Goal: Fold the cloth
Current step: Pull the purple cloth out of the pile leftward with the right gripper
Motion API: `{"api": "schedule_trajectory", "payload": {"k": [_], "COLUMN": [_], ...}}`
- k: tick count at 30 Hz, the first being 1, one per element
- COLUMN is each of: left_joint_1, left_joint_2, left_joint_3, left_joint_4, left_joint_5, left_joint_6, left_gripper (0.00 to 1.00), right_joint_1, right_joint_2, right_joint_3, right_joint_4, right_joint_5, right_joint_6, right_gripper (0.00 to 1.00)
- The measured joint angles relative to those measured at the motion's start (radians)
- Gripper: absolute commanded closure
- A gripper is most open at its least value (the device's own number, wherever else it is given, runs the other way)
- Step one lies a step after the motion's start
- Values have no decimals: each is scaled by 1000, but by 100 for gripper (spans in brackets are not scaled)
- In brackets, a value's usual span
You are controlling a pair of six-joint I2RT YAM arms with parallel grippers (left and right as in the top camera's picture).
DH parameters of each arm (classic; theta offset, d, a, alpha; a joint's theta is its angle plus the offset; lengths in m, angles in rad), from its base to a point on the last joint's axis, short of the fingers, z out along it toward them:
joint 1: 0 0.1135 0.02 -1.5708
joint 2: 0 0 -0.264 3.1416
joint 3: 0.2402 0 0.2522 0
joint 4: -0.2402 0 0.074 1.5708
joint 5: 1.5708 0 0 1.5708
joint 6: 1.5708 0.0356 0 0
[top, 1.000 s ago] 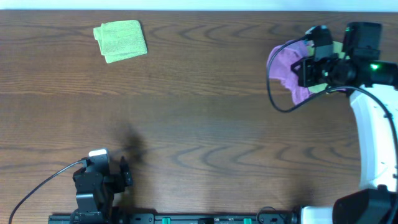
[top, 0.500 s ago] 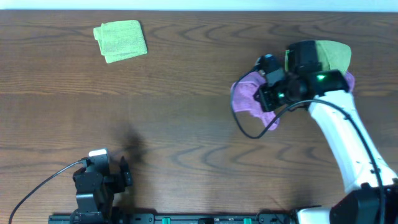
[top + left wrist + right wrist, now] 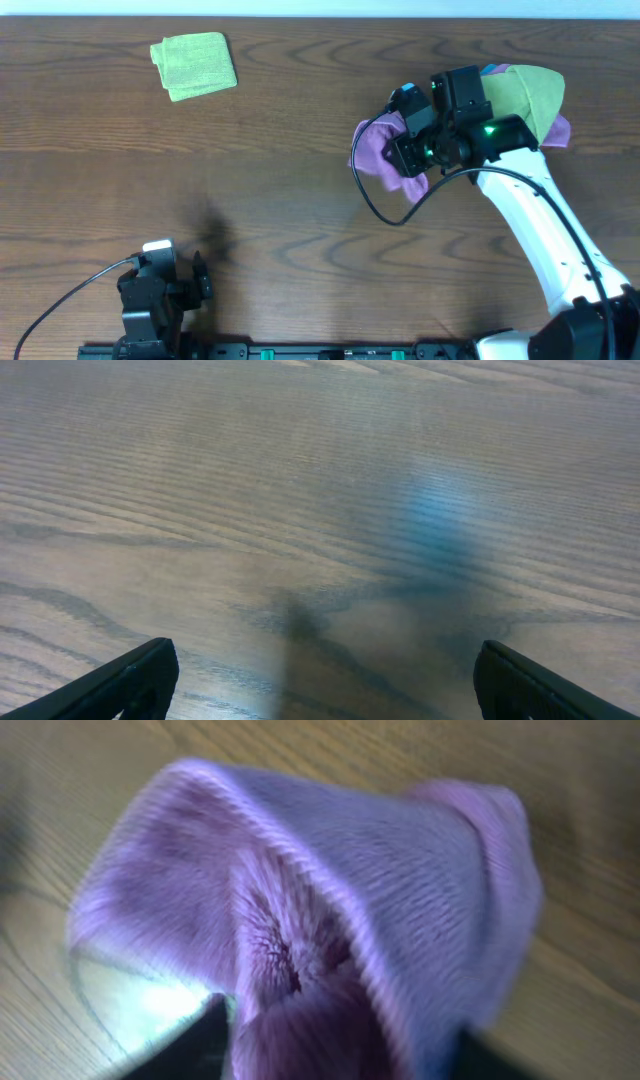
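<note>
A: State of right gripper?
B: Opening, letting go of the cloth, going by the right wrist view: lilac folds bunched up between the two dark fingers. Right of centre over the table, just left of the mixed pile of green, blue and purple.
A: Flat or wadded?
B: Wadded. Draped in a lump, no corner or label in sight. Can't tell whether lifted clear or trailing on the wood.
A: And left gripper?
B: Parked at the near edge, well apart from everything. Spread wide in the left wrist view, only bare wood between the fingertips.
A: Risks?
B: Probably three. First, setting it down as a crumpled heap: no edges to find, so no clean fold without spreading first. Second, slipping out of a grab on a thick bunch rather than a hem. Third, snagging on the black cable looped just below the cloth, or catching the pile's edge close on the right.
A: Folded lime-green towel in the way?
B: No, far off at top left.
</note>
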Motion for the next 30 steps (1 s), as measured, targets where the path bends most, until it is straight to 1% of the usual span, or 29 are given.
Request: {"api": "schedule_trajectory", "payload": {"k": [4,13,17,24,30], "left_joint_1": [0,0,0,0,0], "left_joint_2": [0,0,0,0,0], "left_joint_3": [0,0,0,0,0], "left_joint_4": [0,0,0,0,0], "left_joint_5": [0,0,0,0,0], "left_joint_6": [0,0,0,0,0], "left_gripper": [4,5,5,4,5], "right_joint_1": [24,27,22,-1,-1], "right_joint_2": [3,16,53,167,204], "right_joint_3": [0,0,-17,-87,-92], "right_joint_4": [-6,-17,-5,61,153], "right_joint_5": [42,115,157,187,195], "right_joint_6": [0,0,0,-2,-8], "right_gripper": [1,1,1,1,9]}}
